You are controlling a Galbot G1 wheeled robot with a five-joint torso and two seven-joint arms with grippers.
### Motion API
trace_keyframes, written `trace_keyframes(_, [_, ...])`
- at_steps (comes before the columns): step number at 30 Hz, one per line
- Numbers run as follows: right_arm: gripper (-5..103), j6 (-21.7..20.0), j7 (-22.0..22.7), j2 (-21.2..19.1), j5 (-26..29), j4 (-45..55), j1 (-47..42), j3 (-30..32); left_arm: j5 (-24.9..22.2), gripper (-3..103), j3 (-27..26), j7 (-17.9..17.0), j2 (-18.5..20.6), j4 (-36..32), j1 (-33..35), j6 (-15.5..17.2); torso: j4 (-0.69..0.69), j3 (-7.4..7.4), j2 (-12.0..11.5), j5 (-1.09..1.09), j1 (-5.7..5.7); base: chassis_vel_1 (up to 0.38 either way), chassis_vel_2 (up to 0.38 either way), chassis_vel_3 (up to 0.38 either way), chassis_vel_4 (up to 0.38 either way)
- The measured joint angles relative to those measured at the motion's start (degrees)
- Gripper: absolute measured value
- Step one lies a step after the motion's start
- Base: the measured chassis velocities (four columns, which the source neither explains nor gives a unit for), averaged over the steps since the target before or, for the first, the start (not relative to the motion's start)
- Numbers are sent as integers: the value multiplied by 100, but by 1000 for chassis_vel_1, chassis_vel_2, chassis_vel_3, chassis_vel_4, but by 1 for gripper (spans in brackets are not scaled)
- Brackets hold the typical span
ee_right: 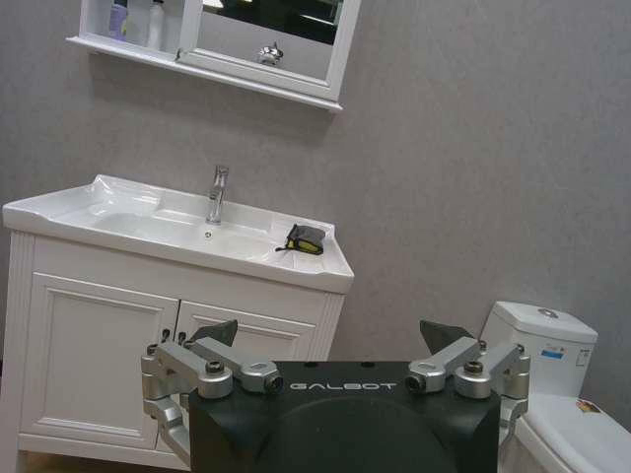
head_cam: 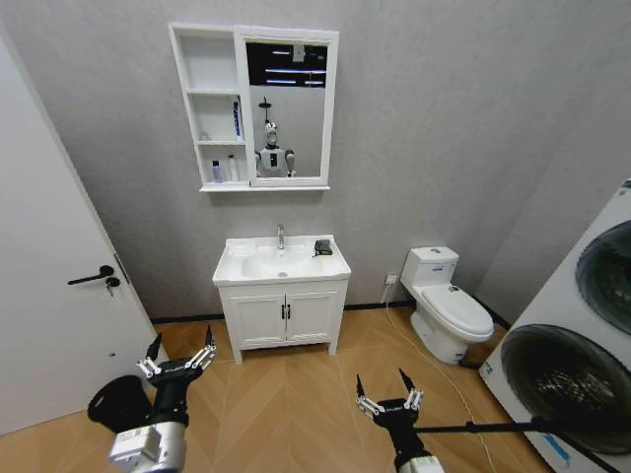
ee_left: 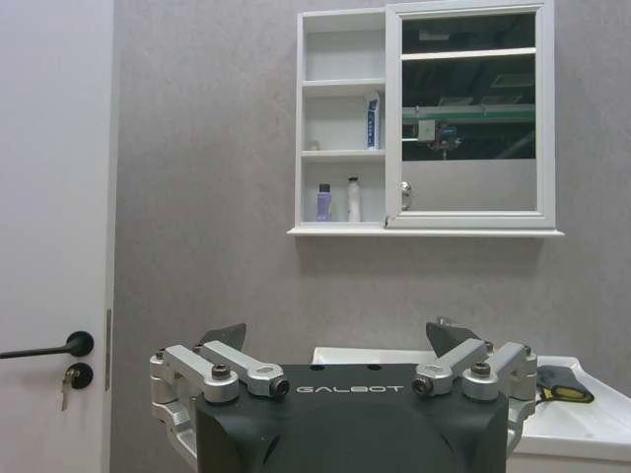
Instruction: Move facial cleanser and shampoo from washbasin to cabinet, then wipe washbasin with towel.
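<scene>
Both grippers' fingers wide apart, empty: left [head_cam: 181, 351], right [head_cam: 386, 384] | towel [head_cam: 322, 247] on washbasin [head_cam: 237, 268] (bottle labels unreadable)

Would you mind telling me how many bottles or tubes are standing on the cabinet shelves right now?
3: a blue tube on the cabinet's middle shelf, and a purple bottle beside a white bottle on the bottom shelf. Nothing looks hidden.

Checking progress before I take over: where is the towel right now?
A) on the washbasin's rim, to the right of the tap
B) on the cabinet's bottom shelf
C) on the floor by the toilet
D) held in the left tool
A: the towel lies on the washbasin rim right of the tap, while both the left tool and right tool hang open and empty, well short of it.
</scene>
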Motion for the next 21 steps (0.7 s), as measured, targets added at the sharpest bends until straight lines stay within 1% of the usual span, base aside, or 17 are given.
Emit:
trace_keyframes(7, [100,-5,3,-1,0,0,-1,0,-36,100,5,-101,-34,-21,2,42,-1,-2,1,-1,-6,-43,39,32,-37])
trace_keyframes(21, [100,-11,8,0,2,0,-1,0,31,100,5,-94,19,-65,83,6,-1,-3,4,0,-8,0,0,0,0])
